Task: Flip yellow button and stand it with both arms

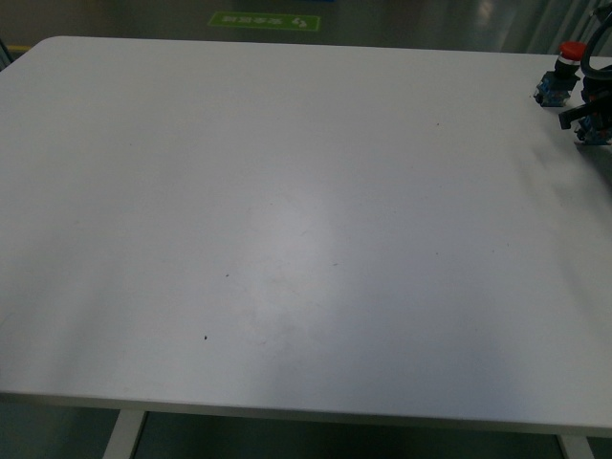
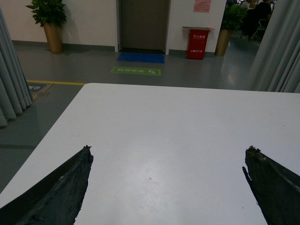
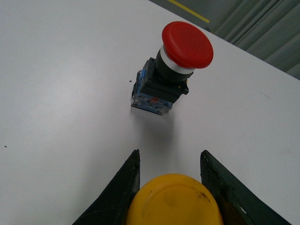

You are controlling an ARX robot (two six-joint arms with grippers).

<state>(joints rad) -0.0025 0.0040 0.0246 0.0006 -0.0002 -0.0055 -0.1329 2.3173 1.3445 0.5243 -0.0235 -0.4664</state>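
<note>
1. Reaching down over the white table, the right gripper aimed its two dark fingers at the tabletop, as the right wrist view showed.
2. Its jaws stood only narrowly apart, closed in on the yellow button. The round yellow cap sat between the fingers, its rim meeting one finger on each side and its face turned up toward the wrist camera.
3. The cap hid the button's collar and contact block in that view, so it could not be told whether the button touched the table.
4. Just beyond the fingertips, and apart from them, the red button stood upright on its blue-black block with its red cap on top.
5. In the front view, only black parts of the right arm and their cables showed at the right edge. They were just beside the red button, close to the table's far right corner, and the yellow button's blue-black block could be made out there.
6. The left gripper hovered over a bare stretch of the table, well apart from the right gripper's corner. Its jaws were spread wide and held nothing, and its fingertips pointed toward the table's far edge.
</note>
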